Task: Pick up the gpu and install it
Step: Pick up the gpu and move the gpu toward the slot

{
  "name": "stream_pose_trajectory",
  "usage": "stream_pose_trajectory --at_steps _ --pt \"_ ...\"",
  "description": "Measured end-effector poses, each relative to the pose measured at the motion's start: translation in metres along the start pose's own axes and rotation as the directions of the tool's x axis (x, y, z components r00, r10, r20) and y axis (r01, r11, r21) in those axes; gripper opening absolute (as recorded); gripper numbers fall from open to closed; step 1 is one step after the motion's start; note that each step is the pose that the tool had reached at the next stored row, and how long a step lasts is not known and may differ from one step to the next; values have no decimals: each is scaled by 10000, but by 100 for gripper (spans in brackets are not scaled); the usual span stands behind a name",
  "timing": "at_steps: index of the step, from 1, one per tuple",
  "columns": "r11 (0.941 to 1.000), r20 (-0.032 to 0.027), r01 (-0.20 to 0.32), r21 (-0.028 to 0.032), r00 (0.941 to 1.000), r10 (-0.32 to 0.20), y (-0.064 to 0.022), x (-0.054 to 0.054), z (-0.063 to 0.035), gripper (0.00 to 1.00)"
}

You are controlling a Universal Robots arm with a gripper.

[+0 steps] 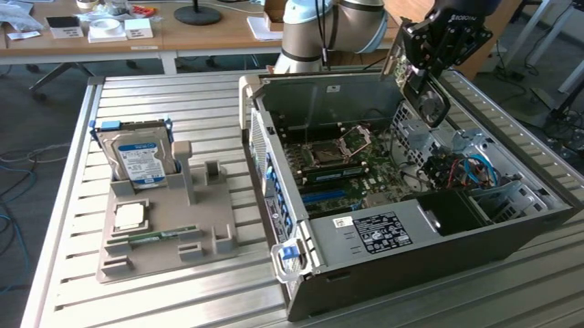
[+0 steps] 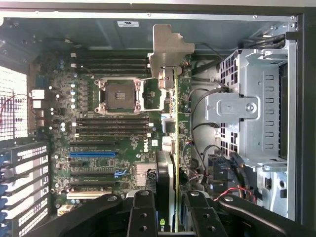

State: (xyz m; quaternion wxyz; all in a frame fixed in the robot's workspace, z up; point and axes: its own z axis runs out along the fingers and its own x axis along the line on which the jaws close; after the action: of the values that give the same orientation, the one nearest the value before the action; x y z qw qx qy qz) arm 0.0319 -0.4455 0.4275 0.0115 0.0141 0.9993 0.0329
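Observation:
My gripper [image 1: 425,68] hangs over the far right part of the open computer case [image 1: 401,266], shut on the gpu [image 1: 429,102]. The gpu is a dark card with a round fan, held on edge above the case interior and touching nothing below. In the wrist view the gpu [image 2: 175,123] appears edge-on between my two black fingers [image 2: 143,212], with its silver end bracket [image 2: 170,49] pointing away from the gripper [image 2: 173,217]. Beneath it lies the green motherboard [image 2: 98,128] with its expansion slots, one of them blue [image 2: 93,154].
A grey parts holder [image 1: 160,239] on the slatted table at the exterior view's left carries a silver hard drive [image 1: 139,157], a processor chip [image 1: 130,216] and a green memory stick [image 1: 155,237]. A metal drive cage [image 2: 252,103] and loose cables [image 1: 461,171] crowd the case beside the card.

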Motion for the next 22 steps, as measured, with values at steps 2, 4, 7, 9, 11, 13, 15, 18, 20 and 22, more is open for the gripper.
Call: stream_pose_trajectory --at_steps 2,4,7,9,11,13,15,18,20,22 --pt "10000 0 -1 0 10000 1 0 -4 0 27" --pt "10000 0 -1 0 10000 1 0 -4 0 27" --pt "10000 0 1 -1 10000 -1 0 -9 0 27" --pt "10000 0 -1 -1 10000 1 0 -21 1 27" --pt "10000 0 -1 -2 10000 1 1 -36 1 27" --pt "10000 0 0 0 10000 0 1 -44 1 27" --pt "10000 0 -1 0 10000 1 1 -44 1 27" --pt "10000 0 -1 0 10000 1 1 -44 1 27" --pt "10000 0 -1 0 10000 1 1 -45 1 27" --pt "10000 0 0 0 10000 0 1 -56 2 27"
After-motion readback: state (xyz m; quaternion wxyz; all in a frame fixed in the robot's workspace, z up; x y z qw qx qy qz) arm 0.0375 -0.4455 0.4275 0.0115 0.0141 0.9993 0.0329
